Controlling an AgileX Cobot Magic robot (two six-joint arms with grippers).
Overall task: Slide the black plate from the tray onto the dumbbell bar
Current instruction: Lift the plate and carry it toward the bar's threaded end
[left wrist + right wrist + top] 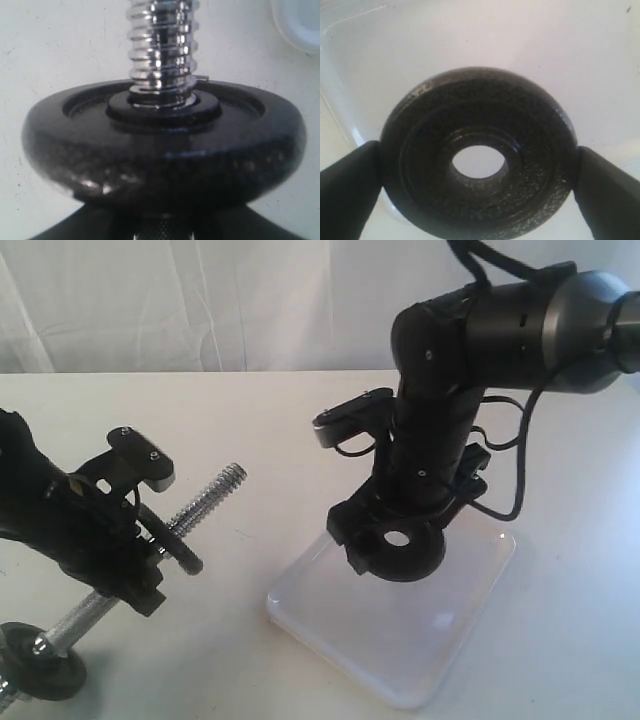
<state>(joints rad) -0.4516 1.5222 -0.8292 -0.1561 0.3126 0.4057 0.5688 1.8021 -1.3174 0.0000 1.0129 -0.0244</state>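
Exterior view: the tray lies on the table at the right. The only thing I see within its rim is the plate, held roughly flat over the tray. The right claw is clamped on it, one finger on each side of the rim. The plate is clear of the tray floor. At the left, well apart from the tray, the left claw grips the bar, which is tilted with its threaded end up and pointing towards the tray. A disc sits on the bar just beside that claw, and an end disc sits low at the other end.

Left wrist view: the disc fills the frame, with the chrome thread of the bar running out through its hub. A corner of the tray shows beyond it.

Right wrist view: the plate is squarely between the two fingers, which press on opposite edges (white tray floor shows through the hole). The tray rim curves past one side.
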